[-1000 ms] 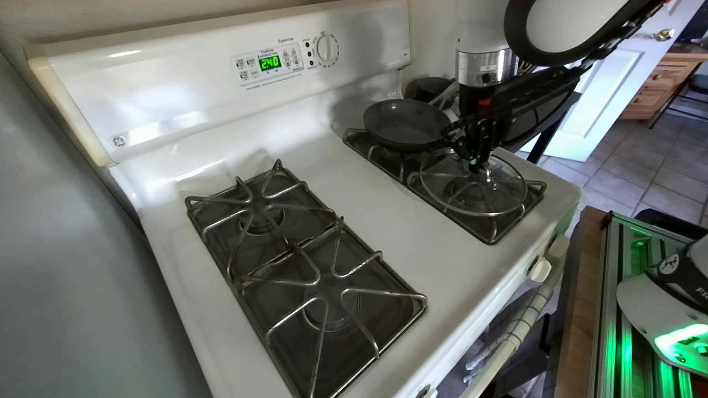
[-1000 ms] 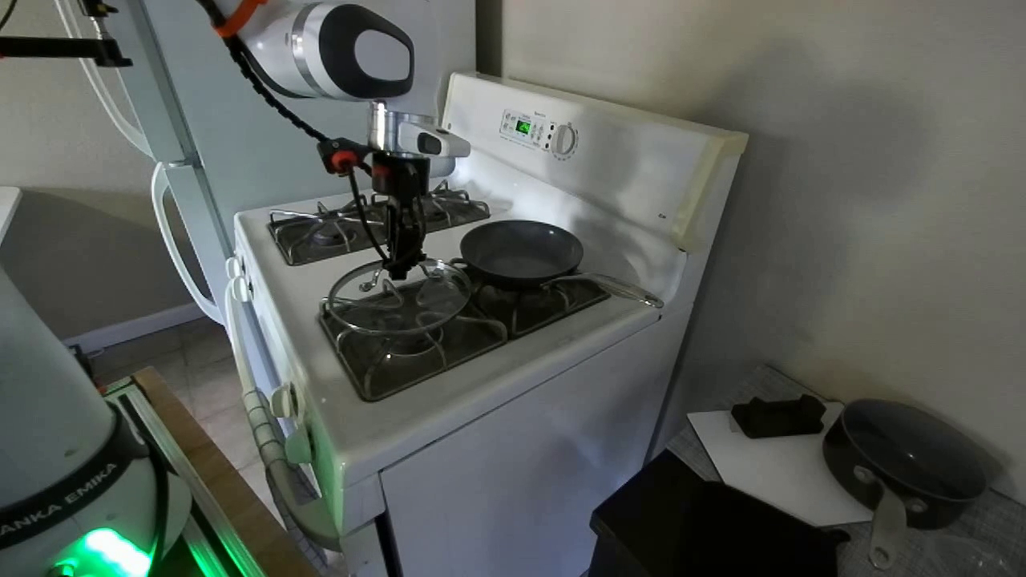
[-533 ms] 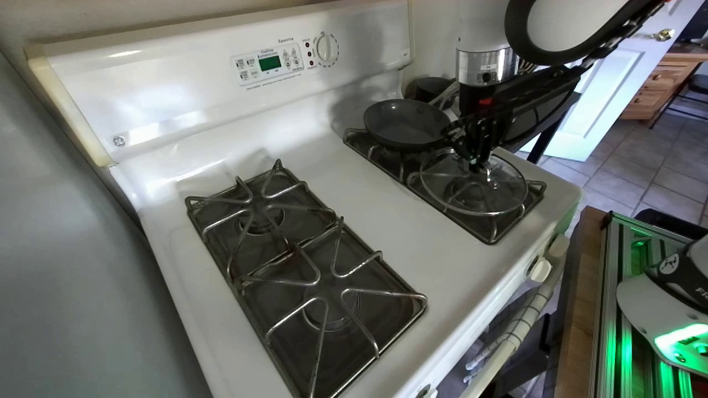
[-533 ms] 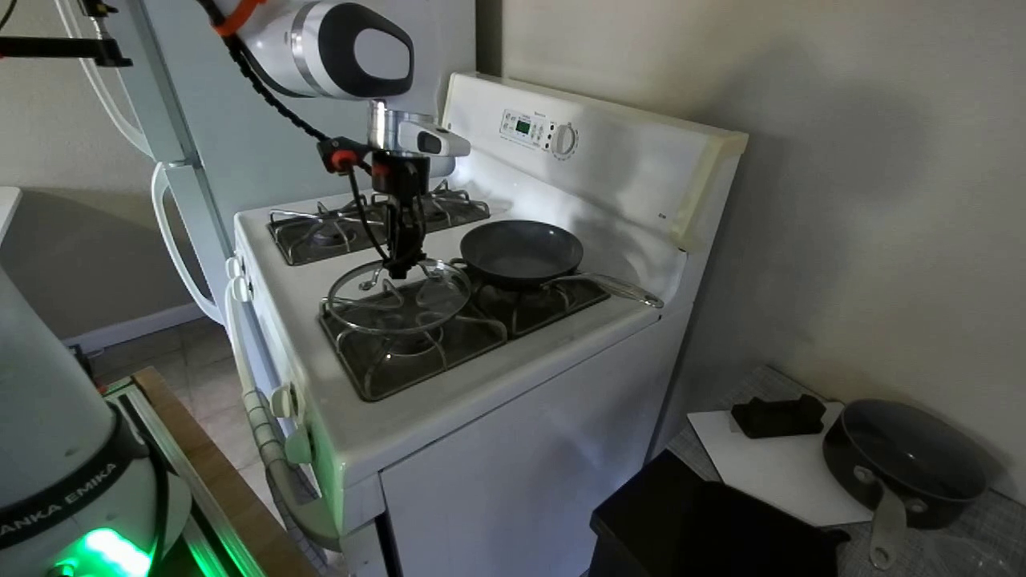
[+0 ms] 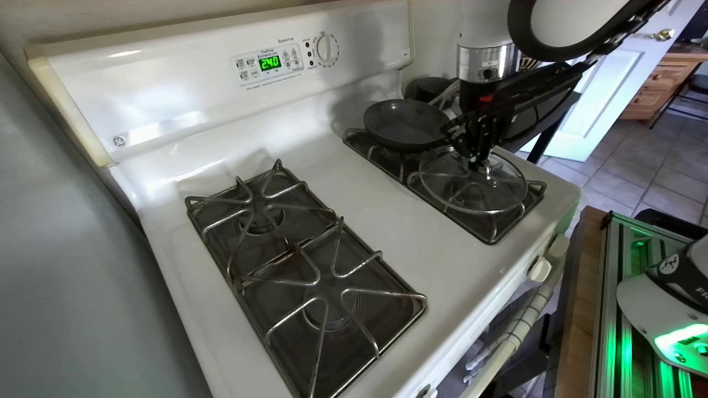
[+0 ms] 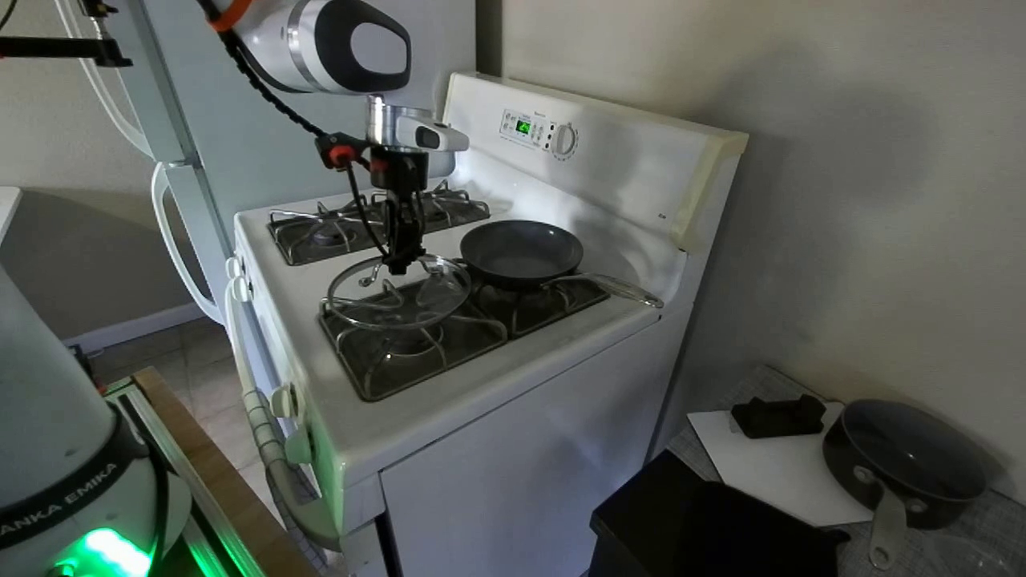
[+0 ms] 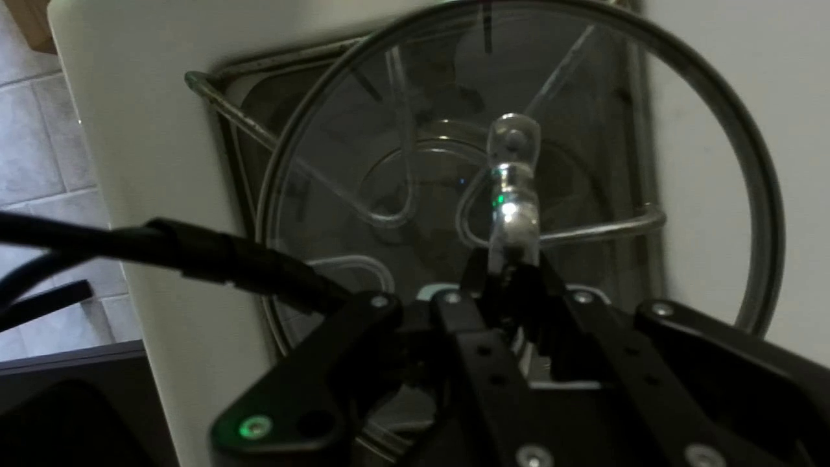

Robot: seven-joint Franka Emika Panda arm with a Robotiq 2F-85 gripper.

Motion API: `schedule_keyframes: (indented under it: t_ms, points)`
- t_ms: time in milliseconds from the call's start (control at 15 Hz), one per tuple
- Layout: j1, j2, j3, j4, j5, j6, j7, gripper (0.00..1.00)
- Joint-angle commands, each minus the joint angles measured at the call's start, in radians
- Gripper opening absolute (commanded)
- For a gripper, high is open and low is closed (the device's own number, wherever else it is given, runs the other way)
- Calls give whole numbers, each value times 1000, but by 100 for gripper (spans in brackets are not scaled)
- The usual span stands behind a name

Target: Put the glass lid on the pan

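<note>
Pinching the glass lid (image 6: 385,311) by its handle (image 7: 514,194), my gripper (image 7: 514,271) hangs over a grate (image 7: 240,119), the stove's edge (image 7: 97,162) to one side, white stovetop (image 7: 801,97) to the other. Near me the pan (image 6: 521,252) stands uncovered. The wrist view shows my grip plainest; an exterior view shows a saucepan (image 6: 906,465), well apart.

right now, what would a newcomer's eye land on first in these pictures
Most likely the clear glass lid, its silvery handle held in the black gripper over a front burner grate. Next comes the dark frying pan, uncovered, toward the back panel. The bright green light on the robot base and the green clock digits on that panel stand out too.
</note>
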Motion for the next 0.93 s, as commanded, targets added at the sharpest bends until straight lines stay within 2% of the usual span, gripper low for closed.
schedule_keyframes:
  t_ms: [0,867]
  points:
    - [13,-48,-2,-8,14,-36,-10,2]
    - [18,-64,8,4,10,-100,4,2]
